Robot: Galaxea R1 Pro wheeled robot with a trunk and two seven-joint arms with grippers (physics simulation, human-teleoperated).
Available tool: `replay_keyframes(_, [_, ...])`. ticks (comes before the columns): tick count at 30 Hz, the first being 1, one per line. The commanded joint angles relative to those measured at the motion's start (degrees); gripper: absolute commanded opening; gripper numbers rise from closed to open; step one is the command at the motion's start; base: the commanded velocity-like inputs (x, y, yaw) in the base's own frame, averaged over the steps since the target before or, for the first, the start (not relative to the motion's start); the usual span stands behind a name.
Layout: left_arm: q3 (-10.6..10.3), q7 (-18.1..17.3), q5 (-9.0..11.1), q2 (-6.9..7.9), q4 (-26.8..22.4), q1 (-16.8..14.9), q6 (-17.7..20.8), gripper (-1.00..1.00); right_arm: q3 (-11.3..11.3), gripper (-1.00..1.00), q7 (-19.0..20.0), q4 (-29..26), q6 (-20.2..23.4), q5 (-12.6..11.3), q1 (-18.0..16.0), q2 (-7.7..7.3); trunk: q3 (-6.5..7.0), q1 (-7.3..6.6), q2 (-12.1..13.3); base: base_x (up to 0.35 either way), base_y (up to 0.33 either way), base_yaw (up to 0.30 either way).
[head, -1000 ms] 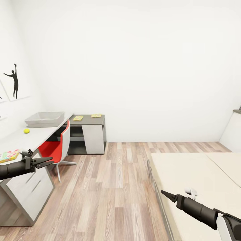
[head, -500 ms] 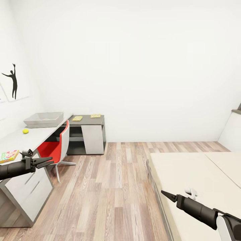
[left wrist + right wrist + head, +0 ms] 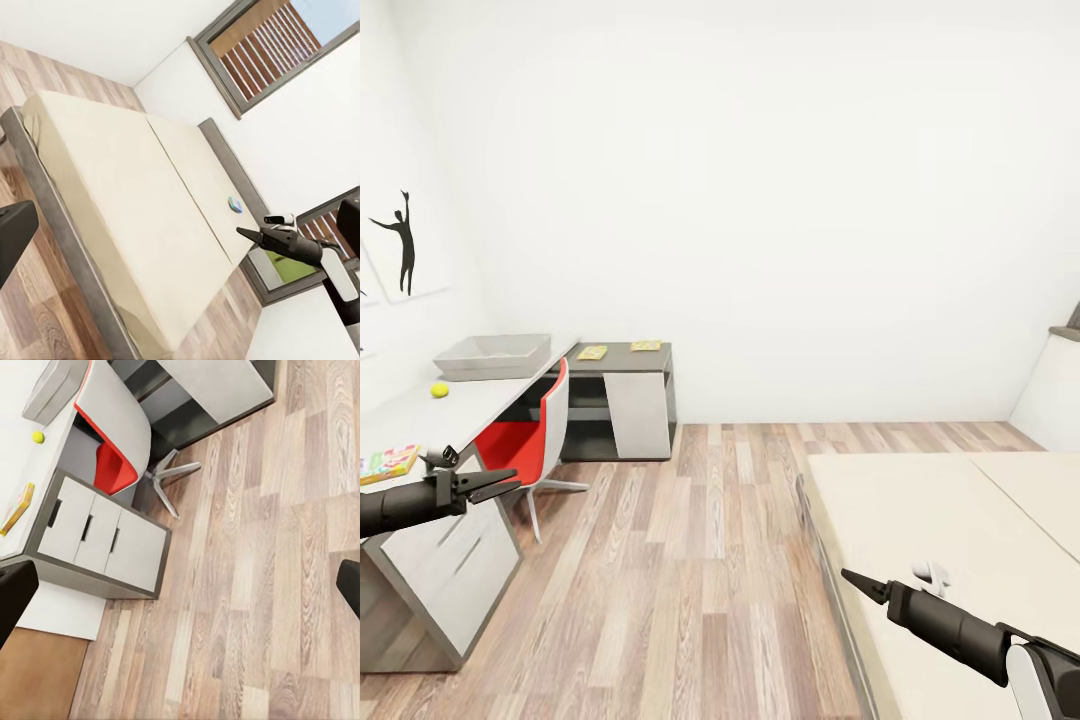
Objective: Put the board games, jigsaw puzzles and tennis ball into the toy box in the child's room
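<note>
- Head view: against the earlier pictures the whole scene has barely shifted, so the camera has hardly moved; nothing in the room has moved. The left gripper [image 3: 485, 486] hangs over the near corner of the table [image 3: 420, 415], fingers slightly spread and empty. Beyond its fingertips lie the tennis ball [image 3: 439, 390] and, farther on, the toy box [image 3: 493, 355]; a colourful flat game box [image 3: 387, 464] sits just beside that arm. Two small yellow boxes [image 3: 619, 349] rest on the lower dark cabinet [image 3: 622, 398], past the red chair [image 3: 528, 436]. The right gripper [image 3: 867, 588] points over the bed [image 3: 950, 530]; whether its fingers are spread or closed cannot be told.
- Left wrist view: across the mattress, a small blue-and-white object [image 3: 235, 204] lies near the headboard, just beside the right gripper's tip; it may be a board game.
- Right wrist view: the finger edges stand wide apart, so it is probably open; between them lie floor [image 3: 262, 585], drawers, ball and game box.
- Judgement: nothing is held yet; the robot seems to be surveying before its first pick.
</note>
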Motion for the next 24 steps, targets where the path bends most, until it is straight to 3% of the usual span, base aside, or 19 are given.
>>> replay_keyframes(1, [0.0, -0.2, 0.0, 0.01, 0.0, 0.0, 0.6, 1.0, -0.1, 1.0, 0.2, 0.0, 0.3, 0.0, -0.1, 0.0, -0.14, 0.04, -0.1, -0.016, 0.0, 0.0])
replay_keyframes(24, [0.0, -0.2, 0.0, -0.01, 0.0, 0.0, 0.6, 1.0, -0.1, 1.0, 0.2, 0.0, 0.3, 0.0, -0.1, 0.0, -0.14, 0.04, -0.1, -0.028, 0.0, 0.0])
